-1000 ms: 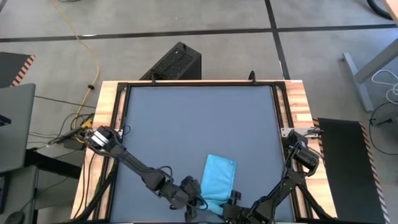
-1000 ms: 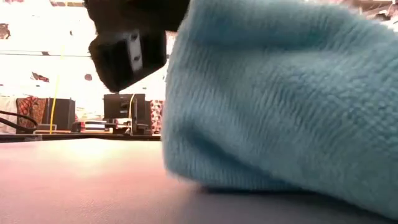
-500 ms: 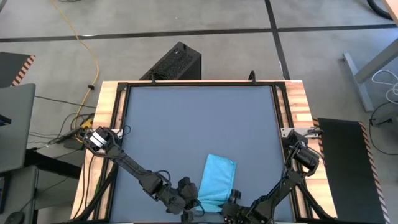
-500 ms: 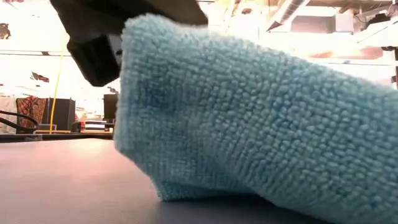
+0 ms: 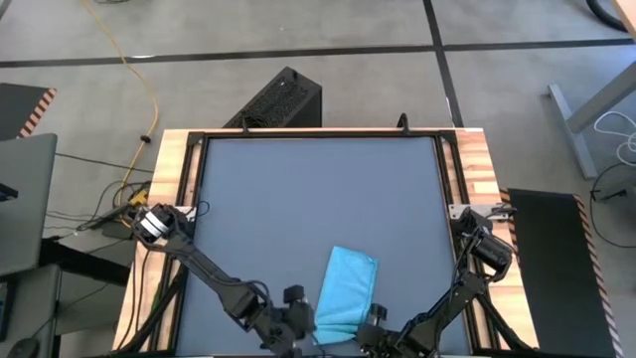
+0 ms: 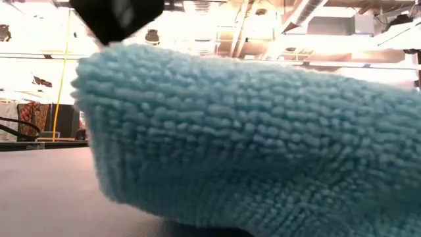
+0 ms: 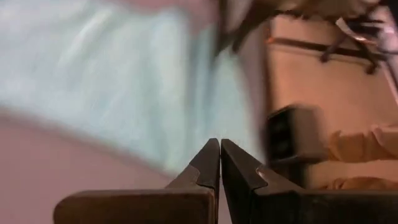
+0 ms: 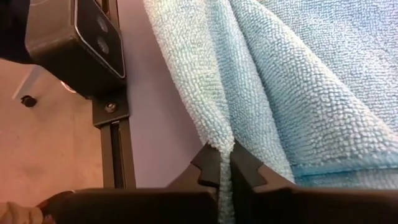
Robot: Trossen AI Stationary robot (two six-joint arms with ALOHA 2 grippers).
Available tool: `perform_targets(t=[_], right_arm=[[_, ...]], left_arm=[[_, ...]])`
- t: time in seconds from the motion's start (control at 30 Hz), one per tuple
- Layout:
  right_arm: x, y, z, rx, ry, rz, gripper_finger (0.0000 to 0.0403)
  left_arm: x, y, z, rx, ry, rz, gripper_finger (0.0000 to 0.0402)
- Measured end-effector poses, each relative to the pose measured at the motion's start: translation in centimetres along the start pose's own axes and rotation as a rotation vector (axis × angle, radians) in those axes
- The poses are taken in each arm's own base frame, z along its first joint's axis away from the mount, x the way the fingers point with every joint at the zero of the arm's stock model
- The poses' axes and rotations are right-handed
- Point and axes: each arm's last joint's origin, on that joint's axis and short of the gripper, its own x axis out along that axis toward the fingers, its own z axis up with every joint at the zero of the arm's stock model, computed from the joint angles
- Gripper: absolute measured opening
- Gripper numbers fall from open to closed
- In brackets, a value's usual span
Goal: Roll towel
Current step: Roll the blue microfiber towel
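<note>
small sky-blue soft cloth towel [image 5: 344, 290] at table's [image 5: 298, 199] near edge | right gripper [image 8: 225, 167] pinching its edge | left gripper [image 7: 219, 163] closed (beside it, empty)

The high view is evenly lit and sharp, with only soft shadows on the bench [image 5: 318, 199]. In the low view the room behind the towel [image 6: 263, 145] is overexposed and glaring, and the towel's nearest pile is soft. The left wrist view is heavily motion-blurred. The right wrist view is crisp.
</note>
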Motion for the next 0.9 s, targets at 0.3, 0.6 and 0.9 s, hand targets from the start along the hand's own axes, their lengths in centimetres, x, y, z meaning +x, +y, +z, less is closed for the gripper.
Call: perform_targets(t=[0.3, 0.6, 0.9], right_arm=[[0.0, 0.0, 0.0, 0.014, 0.003, 0.002, 0.004], [0.1, 0.1, 0.0, 0.026, -0.002, 0.017, 0.0043], [0.1, 0.2, 0.0, 0.054, 0.009, 0.023, 0.0044]], left_arm=[[-1.3, -1.8, 2.3, 0.239, 0.012, -0.107, 0.0001], [1.4, -1.8, 1.1, 0.318, 0.123, -0.236, 0.0035], [4.4, -2.0, 1.7, 0.326, 0.112, -0.289, 0.0108]])
